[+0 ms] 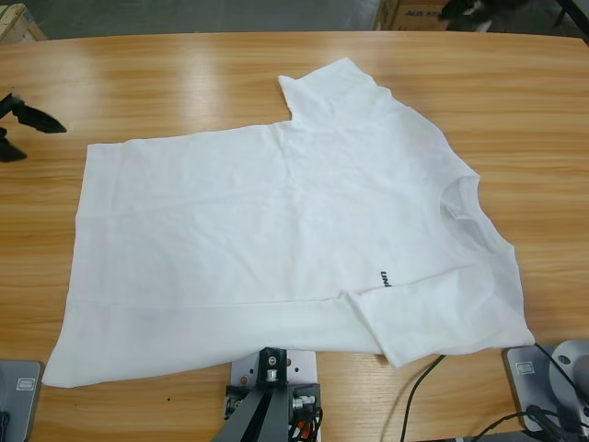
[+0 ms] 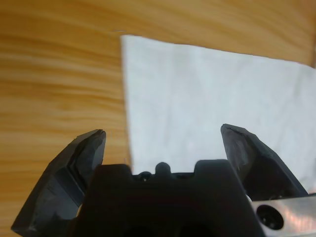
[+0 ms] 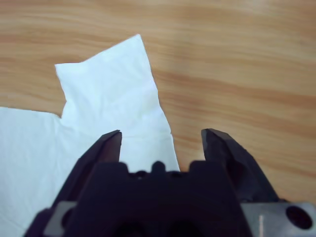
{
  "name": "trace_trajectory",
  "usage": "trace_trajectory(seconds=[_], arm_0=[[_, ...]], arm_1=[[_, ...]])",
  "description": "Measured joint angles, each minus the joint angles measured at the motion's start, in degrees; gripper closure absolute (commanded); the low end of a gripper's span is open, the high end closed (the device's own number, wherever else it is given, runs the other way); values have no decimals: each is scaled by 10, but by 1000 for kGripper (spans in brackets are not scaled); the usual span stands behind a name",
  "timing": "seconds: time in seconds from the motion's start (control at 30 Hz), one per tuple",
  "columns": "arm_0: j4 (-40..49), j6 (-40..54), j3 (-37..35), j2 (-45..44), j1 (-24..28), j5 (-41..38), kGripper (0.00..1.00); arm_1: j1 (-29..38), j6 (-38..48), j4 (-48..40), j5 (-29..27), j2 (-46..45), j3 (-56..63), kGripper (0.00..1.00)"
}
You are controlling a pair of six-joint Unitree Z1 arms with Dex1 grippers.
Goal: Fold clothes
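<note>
The white T-shirt (image 1: 276, 239) lies spread flat on the wooden table (image 1: 184, 74), neck (image 1: 457, 198) to the right and hem to the left. Dark lettering (image 1: 385, 279) shows on the chest. The far sleeve (image 1: 331, 87) sticks out; the near sleeve (image 1: 391, 327) lies folded onto the body. My left gripper (image 1: 37, 138) is open at the left edge, off the cloth. In the left wrist view this gripper (image 2: 163, 131) faces a hem corner (image 2: 126, 39). My right gripper (image 3: 162, 132) is open at the far right, off the cloth, facing the far sleeve (image 3: 108, 84).
A cardboard box (image 1: 414, 11) and a black shape (image 1: 471, 9) stand beyond the table's far right edge. A wooden crate corner (image 1: 17, 23) shows at the far left. A black cable (image 1: 419, 378) runs off the front edge near the shirt.
</note>
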Motion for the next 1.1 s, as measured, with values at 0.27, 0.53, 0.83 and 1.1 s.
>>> trace_trajectory(seconds=[0.27, 0.53, 0.83, 1.1], arm_0=[[-34, 94, -12, 104, 73, -88, 83], [-96, 102, -24, 181, 116, -185, 110], [-116, 102, -40, 220, 115, -219, 82], [-118, 100, -48, 222, 62, -183, 92]], arm_1=[[0, -25, 92, 11, 37, -104, 346], [0, -31, 104, 11, 49, -104, 345], [0, -35, 104, 8, 58, -104, 345], [0, -37, 104, 5, 64, -104, 345]])
